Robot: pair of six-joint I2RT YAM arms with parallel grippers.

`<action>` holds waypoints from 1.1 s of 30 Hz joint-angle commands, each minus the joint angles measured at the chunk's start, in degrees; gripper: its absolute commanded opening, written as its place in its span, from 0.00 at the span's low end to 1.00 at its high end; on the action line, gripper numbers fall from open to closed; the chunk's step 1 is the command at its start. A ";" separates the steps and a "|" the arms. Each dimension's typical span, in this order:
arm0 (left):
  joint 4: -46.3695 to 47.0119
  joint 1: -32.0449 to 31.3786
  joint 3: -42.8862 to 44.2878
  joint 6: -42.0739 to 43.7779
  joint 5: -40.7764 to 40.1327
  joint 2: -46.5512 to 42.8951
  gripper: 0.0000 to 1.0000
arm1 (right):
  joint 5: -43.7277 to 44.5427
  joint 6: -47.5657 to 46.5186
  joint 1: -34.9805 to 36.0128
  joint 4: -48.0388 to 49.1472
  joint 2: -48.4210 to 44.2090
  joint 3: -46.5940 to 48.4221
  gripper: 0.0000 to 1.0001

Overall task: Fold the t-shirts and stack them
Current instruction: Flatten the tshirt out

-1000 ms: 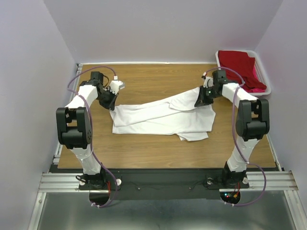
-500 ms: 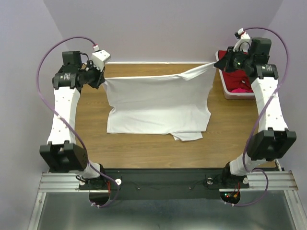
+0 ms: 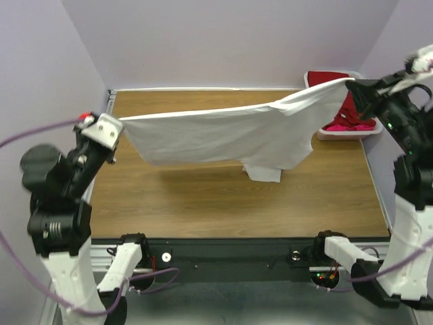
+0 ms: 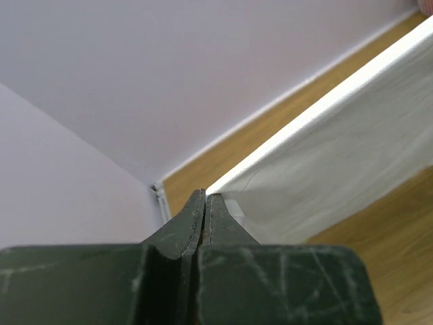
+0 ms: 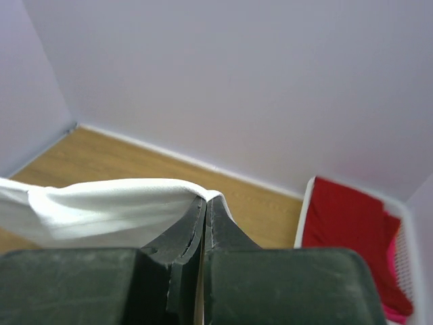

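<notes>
The large white t-shirt point(image 3: 223, 135) hangs stretched in the air above the table, its top edge taut between both arms. My left gripper point(image 3: 120, 122) is shut on its left corner, and the left wrist view shows the white t-shirt point(image 4: 331, 162) running off from my left gripper point(image 4: 205, 196). My right gripper point(image 3: 352, 84) is shut on the right corner, where the white t-shirt point(image 5: 108, 203) drapes over my right gripper point(image 5: 206, 200). A deep red t-shirt point(image 5: 345, 217) and a bright pink t-shirt point(image 3: 342, 126) lie in the basket.
The white plastic basket point(image 3: 318, 134) stands at the back right corner of the wooden table point(image 3: 223, 203), partly hidden behind the raised shirt. Lilac walls close in the back and both sides.
Both arms have risen high and swung outward and toward the near side. The white t-shirt has left the table and now hangs spread between them.
</notes>
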 commanded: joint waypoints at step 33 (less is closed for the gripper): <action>19.96 0.12 -20.09 3.29 -3.54 33.30 0.00 | -7.20 8.57 1.90 19.49 34.97 -9.01 0.00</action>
